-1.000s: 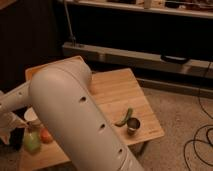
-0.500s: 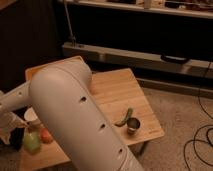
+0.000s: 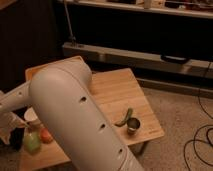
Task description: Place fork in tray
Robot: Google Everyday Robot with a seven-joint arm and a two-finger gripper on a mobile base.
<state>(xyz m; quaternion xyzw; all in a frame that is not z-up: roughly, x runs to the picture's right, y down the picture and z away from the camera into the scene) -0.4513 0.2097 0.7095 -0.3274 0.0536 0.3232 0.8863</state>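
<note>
Wooden table (image 3: 120, 87) stands before a dark shelf unit (image 3: 150, 55). A white arm (image 3: 75, 120) fills the foreground and covers the middle and left of the tabletop. Its forearm runs left to the gripper (image 3: 10, 129), which hangs at the left edge of the view, over the table's near left corner and just beside a green bottle (image 3: 32, 142). It is partly open, but whether it is grasping something I cannot tell. An orange item (image 3: 46, 135) sits close against the bottle's right side, and a white cup (image 3: 31, 116) stands just behind them. On the right half a green pepper (image 3: 124, 118) lies against a metal can (image 3: 133, 126). Where the fork and tray are I cannot tell. Black cables (image 3: 202, 139) lie on the speckled floor (image 3: 175, 112).
</note>
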